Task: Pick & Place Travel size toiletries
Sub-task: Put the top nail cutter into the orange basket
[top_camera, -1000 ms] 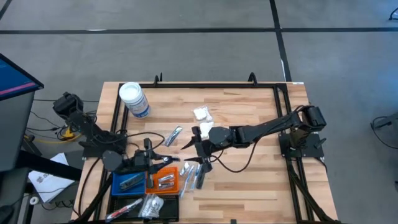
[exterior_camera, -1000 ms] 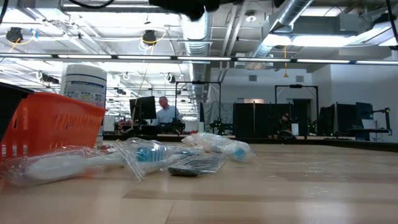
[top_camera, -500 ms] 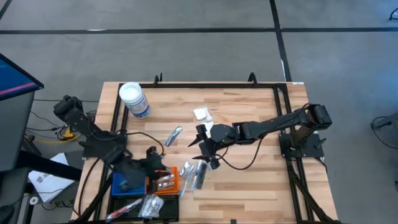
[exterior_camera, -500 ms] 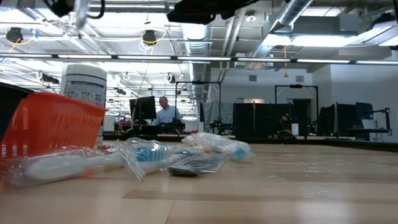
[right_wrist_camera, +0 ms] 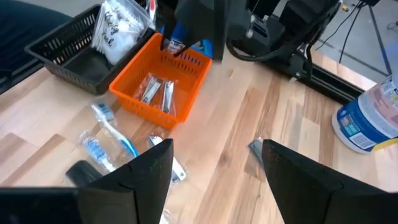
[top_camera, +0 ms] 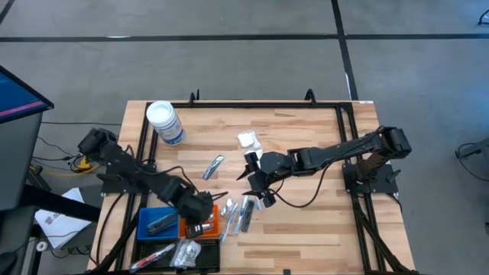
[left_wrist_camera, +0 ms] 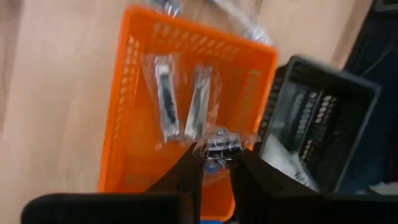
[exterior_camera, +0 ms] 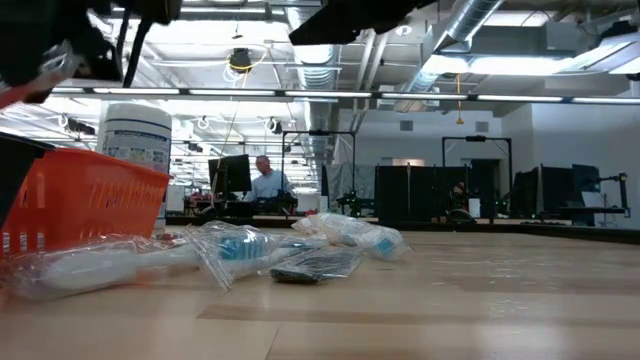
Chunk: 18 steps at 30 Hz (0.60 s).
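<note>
My left gripper (left_wrist_camera: 214,157) hangs over the orange tray (left_wrist_camera: 130,112), shut on a small clear-wrapped toiletry packet (left_wrist_camera: 219,144) with a dark item inside. Two slim wrapped toiletries (left_wrist_camera: 180,102) lie on the tray's floor. In the high view this gripper (top_camera: 202,224) is at the table's near left. My right gripper (right_wrist_camera: 217,180) stands open above the table's middle (top_camera: 256,191), nothing between its fingers. Below and beside it, wrapped toothbrushes (top_camera: 237,214) and a dark packet (right_wrist_camera: 87,171) lie flat on the wood. My left gripper pinches the small wrapped packet (left_wrist_camera: 217,148) between its two fingertips, coming from above and pointing down. The packet is lifted clear, hanging over the inside of the orange tray near its edge beside the black tray.
A blue tray (top_camera: 157,223) sits left of the orange one and a black tray (left_wrist_camera: 323,118) lies at the near edge. A white-lidded jar (top_camera: 165,122) stands at the far left. A silvery packet (top_camera: 214,166) and a white packet (top_camera: 248,140) lie mid-table. The table's right half is bare wood.
My left gripper has tipped from nearly level to pointing down and moved toward the table's near edge and down over the orange tray, still shut on its packet. My right gripper has drifted slightly toward the table's right.
</note>
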Motion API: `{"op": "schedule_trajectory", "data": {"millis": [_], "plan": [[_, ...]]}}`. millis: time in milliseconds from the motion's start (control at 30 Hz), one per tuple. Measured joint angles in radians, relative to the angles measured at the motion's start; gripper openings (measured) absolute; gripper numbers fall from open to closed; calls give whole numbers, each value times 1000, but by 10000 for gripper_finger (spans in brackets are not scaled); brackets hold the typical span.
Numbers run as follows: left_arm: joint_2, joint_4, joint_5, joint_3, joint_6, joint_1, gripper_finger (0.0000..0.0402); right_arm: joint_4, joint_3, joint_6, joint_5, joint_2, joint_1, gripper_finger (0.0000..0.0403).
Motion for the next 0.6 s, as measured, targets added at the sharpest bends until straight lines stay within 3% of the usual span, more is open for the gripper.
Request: {"op": "schedule_trajectory", "data": {"millis": [167,600], "plan": [[57,-17,58,0,55,28,49,-17,0,-1,0,0,0,238],[188,-9,62,-1,194,81,50,-23,0,-4,0,0,0,238]]}}
